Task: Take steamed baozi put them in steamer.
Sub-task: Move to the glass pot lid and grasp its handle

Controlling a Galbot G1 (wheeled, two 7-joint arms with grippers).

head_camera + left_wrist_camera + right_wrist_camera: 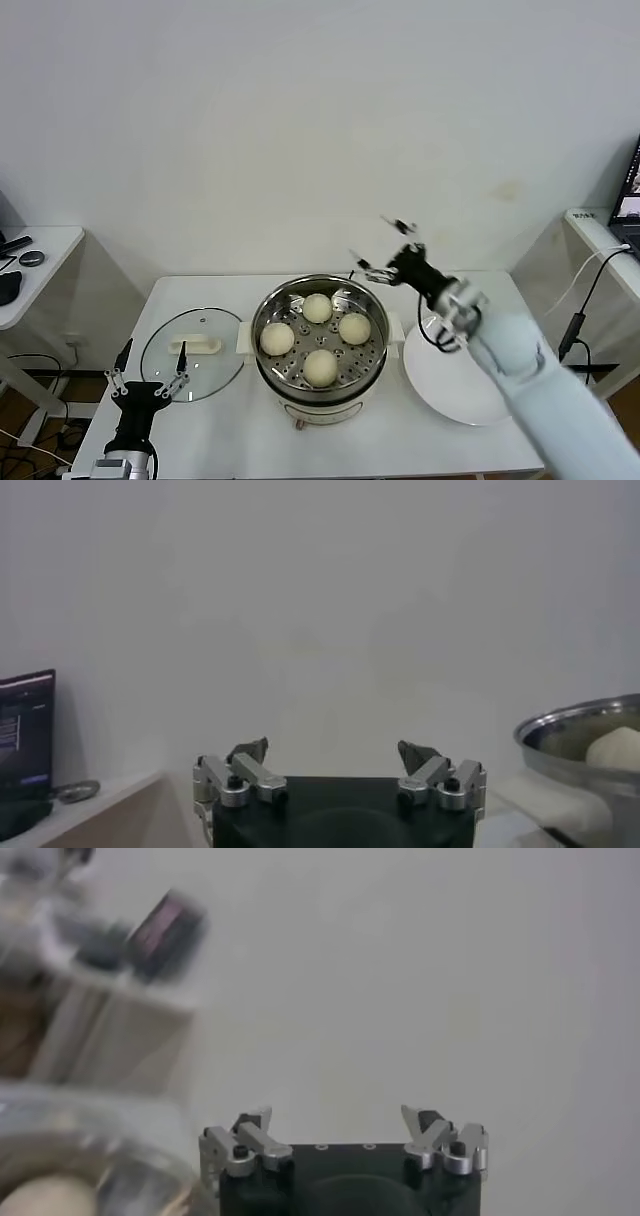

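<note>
Baozi, four in all, sit on the perforated tray inside the steamer (320,345) at the table's (215,425) middle: one nearest the front edge (320,367), one on the left (277,339), one on the right (354,327) and one at the back (317,308). Nearest of everything, the left gripper (150,372) is parked at the table's front left corner, fingers spread and holding nothing, just before the glass lid (193,352) that lies flat left of the steamer. Right of the steamer lies a white plate (460,385), bare. Farther back, the right gripper (382,244) hangs in the air above the steamer's far right rim, its fingers spread wide apart and gripping nothing.
</note>
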